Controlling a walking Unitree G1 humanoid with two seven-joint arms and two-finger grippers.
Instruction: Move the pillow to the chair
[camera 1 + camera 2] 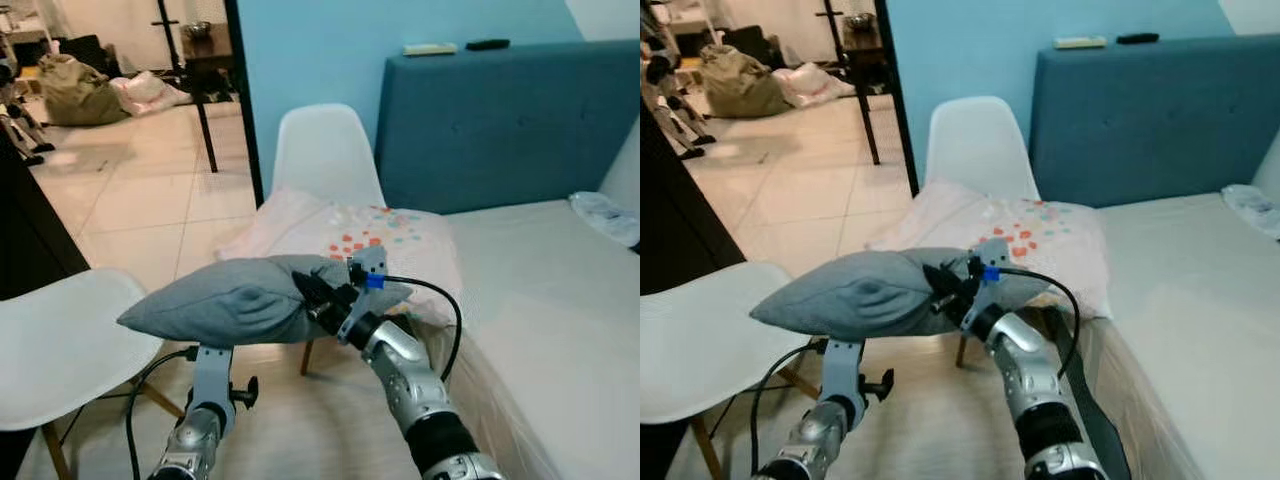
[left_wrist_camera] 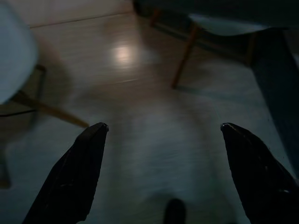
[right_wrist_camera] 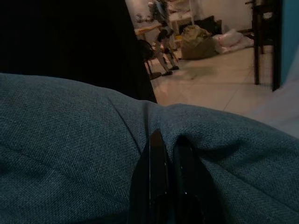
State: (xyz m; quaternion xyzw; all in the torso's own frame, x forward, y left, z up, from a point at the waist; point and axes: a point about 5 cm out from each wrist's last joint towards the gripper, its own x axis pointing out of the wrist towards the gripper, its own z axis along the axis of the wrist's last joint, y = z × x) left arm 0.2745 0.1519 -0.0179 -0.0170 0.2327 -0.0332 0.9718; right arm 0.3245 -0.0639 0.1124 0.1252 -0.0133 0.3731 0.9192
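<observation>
The right tool [image 1: 308, 290] is pinching the soft grey fabric pillow [image 1: 235, 300] near its right end, with its two black fingers [image 3: 159, 182] pressed close together into a fold of the cloth, so it is closed on the pillow. The pillow is hanging in the air in front of the robot, lying roughly level, above the pale floor [image 1: 290, 420] and between the two chairs. The left tool [image 2: 163, 154] is standing under the pillow's lower side, with its fingers spread wide apart and holding nothing; in the left wrist view only the floor and the wooden chair legs are seen between them. On the near left a white plastic chair with wooden legs [image 1: 60, 350] is standing with its seat free, and the pillow's left tip is hanging just beside its right edge. Farther away, a second white plastic chair [image 1: 325, 150] is standing against the light blue wall [image 1: 320, 50], and a pale cushion with orange and blue squares [image 1: 385, 240] is lying over its seat and touching the bed. On the right the bed with a cream sheet [image 1: 560, 310] and a dark blue padded headboard [image 1: 490, 120] is filling the side of the scene. A black cable [image 1: 440, 300] is curving out from the right wrist.
</observation>
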